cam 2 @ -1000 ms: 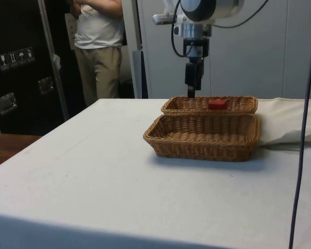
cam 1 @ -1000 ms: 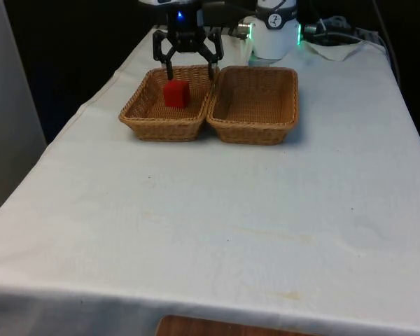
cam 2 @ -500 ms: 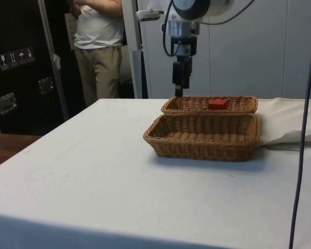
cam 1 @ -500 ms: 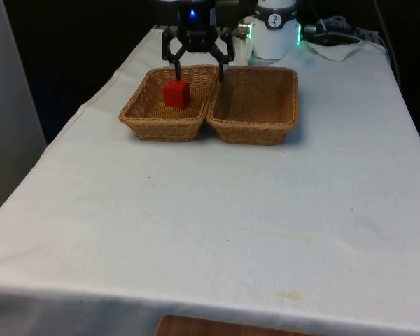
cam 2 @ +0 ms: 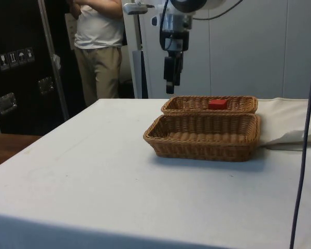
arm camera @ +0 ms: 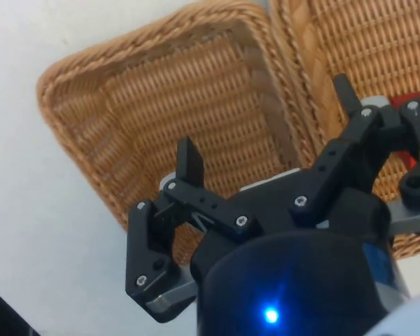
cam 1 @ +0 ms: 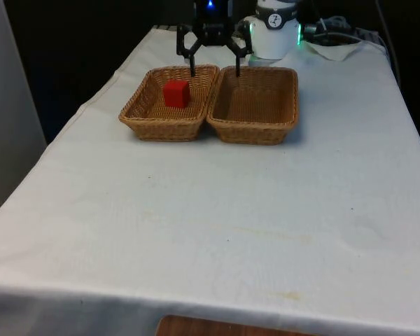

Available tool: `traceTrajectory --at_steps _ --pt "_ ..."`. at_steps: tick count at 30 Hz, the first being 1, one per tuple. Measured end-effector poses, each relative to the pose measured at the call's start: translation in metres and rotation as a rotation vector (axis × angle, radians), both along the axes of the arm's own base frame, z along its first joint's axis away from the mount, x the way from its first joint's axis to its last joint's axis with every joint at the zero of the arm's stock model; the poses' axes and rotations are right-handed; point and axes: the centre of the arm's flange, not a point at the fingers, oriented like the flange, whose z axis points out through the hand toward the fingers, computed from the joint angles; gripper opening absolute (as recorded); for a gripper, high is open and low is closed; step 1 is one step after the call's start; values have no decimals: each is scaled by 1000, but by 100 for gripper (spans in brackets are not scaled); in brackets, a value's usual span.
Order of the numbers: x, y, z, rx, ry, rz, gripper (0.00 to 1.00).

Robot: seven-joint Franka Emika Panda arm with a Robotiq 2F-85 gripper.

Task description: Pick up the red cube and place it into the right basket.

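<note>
1. The gripper [cam 1: 215, 68] is hanging in the air above the near rims of the two baskets, about where they meet.
2. Its two black fingers [cam 1: 193, 64] are spread wide apart and are holding nothing.
3. In the side view, the gripper [cam 2: 170, 88] is floating a little above the baskets, at their end nearer the person.
4. In the wrist view, the gripper [arm camera: 266, 133] is pointing down over the empty basket [arm camera: 175, 133], and its fingers [arm camera: 190, 161] are open there too.
5. The red cube [cam 1: 176, 93] is sitting inside the basket [cam 1: 148, 112] on the front view's left.
6. In the side view, the cube [cam 2: 217, 104] is peeking just over the rim of the far basket [cam 2: 197, 106].
7. A bit of the cube [arm camera: 406, 155] is showing behind one finger in the wrist view.
8. The gripper is not touching the cube.
9. The other basket [cam 1: 255, 126], on the front view's right, is holding nothing, and its side is touching the first basket.
10. In the side view, this empty basket [cam 2: 205, 145] is the nearer one.
11. Both baskets are resting on the surface [cam 1: 217, 210], which is wearing a white cloth.
12. A person [cam 2: 99, 46] in a white top and tan trousers is standing behind the surface in the side view.
</note>
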Motion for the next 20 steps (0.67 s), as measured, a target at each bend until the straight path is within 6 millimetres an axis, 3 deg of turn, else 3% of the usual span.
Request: traceTrajectory --at_steps 12,20 --pt "11 37 3 4 -7 32 100" --pt "18 44 3 1 -5 16 100"
